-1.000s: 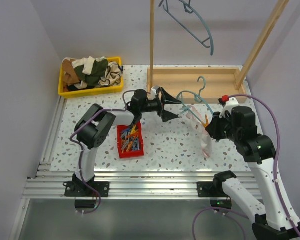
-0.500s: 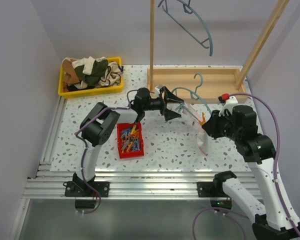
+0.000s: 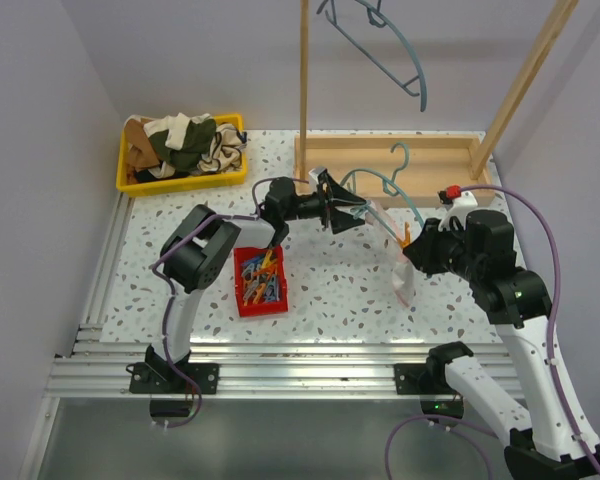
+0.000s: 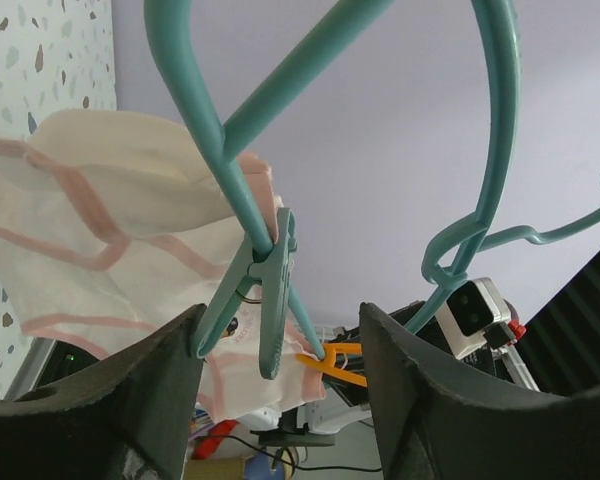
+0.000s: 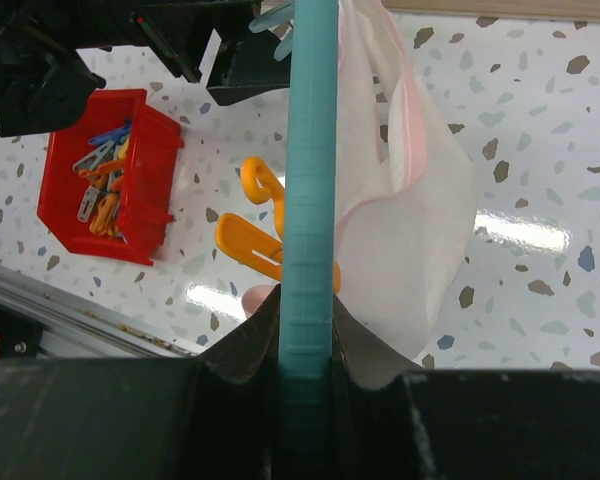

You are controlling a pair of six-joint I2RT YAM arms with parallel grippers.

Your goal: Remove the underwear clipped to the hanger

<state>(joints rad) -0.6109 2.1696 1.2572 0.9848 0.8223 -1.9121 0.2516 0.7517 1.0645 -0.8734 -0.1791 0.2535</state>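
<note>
Okay, the underwear [image 4: 110, 215], white with pale pink trim, hangs off the teal hanger [image 4: 205, 110], pinned there by a teal peg [image 4: 268, 295]. The left gripper [image 4: 280, 335] has that peg framed right in its opening: jaws apart, one dark finger [image 4: 130, 400] on each side. Whether the left-hand finger is brushing the peg's handle, I can't tell. In the left wrist view the fabric spreads out to the left of the gap and partly behind the peg.

Further along the same hanger, beyond the left gripper, an orange peg [image 5: 252, 238] also bites the cloth. Just beside it, the right gripper [image 5: 308, 330] is clamped tight on the hanger's teal bar, squeezed between both fingers. The underwear drapes down ahead of those fingers, to the right of the bar, over the speckled table [image 3: 330, 290].

Back behind the left gripper, near its arm's elbow, sits a red bin [image 5: 155, 200] holding coloured pegs. Well beyond that, at the far left corner, is a yellow bin [image 3: 180, 183] piled with clothes. A wooden rack [image 3: 400, 143] stands past both grippers.
</note>
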